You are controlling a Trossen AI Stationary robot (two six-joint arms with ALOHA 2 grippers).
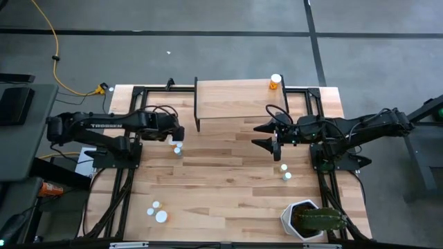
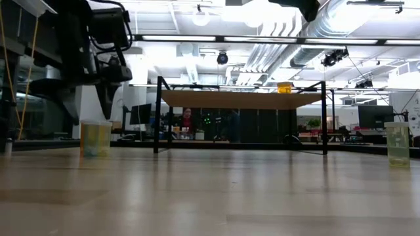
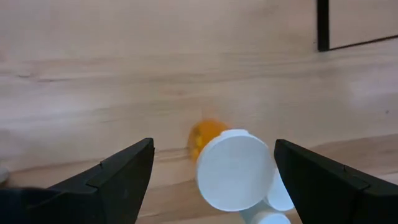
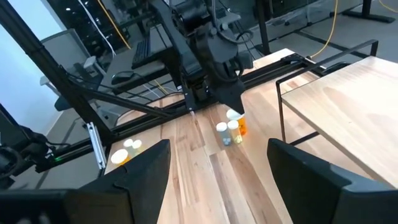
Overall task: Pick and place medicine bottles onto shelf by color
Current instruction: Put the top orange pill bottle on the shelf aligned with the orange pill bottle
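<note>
Nearby, left tool (image 3: 211, 171) spread over orange bottle (image 3: 208, 134); shelf (image 1: 232, 99) close.

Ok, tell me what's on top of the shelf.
One orange bottle with a white cap stands at the far right corner of the shelf. The board hides whatever lies beneath it.

Left arm (image 1: 104, 128): dark, near-black links, jointed; white "TROSSEN" lettering along the upper link; a thin black cable loops over its wrist; mounted on a black block base.

Left gripper (image 3: 211, 180): two broad, matte black fingers (image 3: 118, 180), wedge-shaped with bevelled edges.

Right arm (image 1: 360, 128): same dark jointed build, black base, thin black cable arching above the wrist.

Right gripper (image 1: 266, 136): two black tapered fingers (image 4: 140, 180), flat-faced and angular, ending in points.
</note>
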